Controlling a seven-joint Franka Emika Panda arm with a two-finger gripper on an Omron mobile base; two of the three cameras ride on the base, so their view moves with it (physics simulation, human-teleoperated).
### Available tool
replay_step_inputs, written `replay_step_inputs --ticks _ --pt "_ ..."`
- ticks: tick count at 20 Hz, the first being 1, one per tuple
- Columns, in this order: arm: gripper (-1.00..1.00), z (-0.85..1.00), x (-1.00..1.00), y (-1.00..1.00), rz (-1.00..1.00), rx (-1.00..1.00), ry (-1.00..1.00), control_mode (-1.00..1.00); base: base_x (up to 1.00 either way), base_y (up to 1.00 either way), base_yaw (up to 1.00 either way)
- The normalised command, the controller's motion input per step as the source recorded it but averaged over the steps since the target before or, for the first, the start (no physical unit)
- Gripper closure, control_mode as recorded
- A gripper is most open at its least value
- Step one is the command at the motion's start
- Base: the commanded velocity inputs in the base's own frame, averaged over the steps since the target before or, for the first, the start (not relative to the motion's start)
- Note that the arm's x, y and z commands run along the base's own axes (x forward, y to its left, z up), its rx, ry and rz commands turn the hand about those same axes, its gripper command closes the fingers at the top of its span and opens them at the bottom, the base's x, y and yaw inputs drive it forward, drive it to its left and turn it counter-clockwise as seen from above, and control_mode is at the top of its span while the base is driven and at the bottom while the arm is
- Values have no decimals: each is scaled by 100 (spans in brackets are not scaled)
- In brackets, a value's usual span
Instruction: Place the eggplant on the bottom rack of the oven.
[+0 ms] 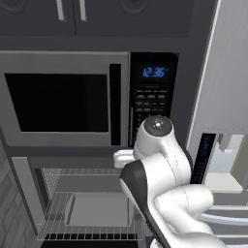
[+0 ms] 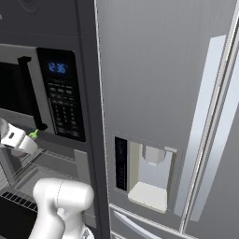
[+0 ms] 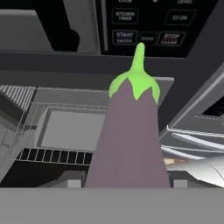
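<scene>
At the left, the open oven (image 1: 29, 193) shows its dark cavity, silver wire-grid racks and a flat grey tray (image 3: 72, 130) on the bottom rack (image 3: 52, 155). The gripper (image 3: 127, 186), jaws held wide apart, clamps the smooth, matte purple-grey eggplant (image 3: 129, 144) in front of the oven opening, its long axis running away from the hand, bright green stem toward the glossy black microwave panel (image 3: 144, 26) above. A brushed-steel fridge (image 2: 163, 93) stands to the right.
</scene>
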Motion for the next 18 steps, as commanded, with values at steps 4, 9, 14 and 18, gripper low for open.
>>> replay_step_inputs --ticks 4,9,14,18 --pt "100 -100 3 100 -3 3 -15 -100 0 0 0" --pt "100 -100 19 100 -10 0 -5 -100 0 0 0" --pt "100 -100 41 100 -15 0 3 -100 0 0 0" --pt "100 -100 28 85 -11 -4 0 -100 0 0 0"
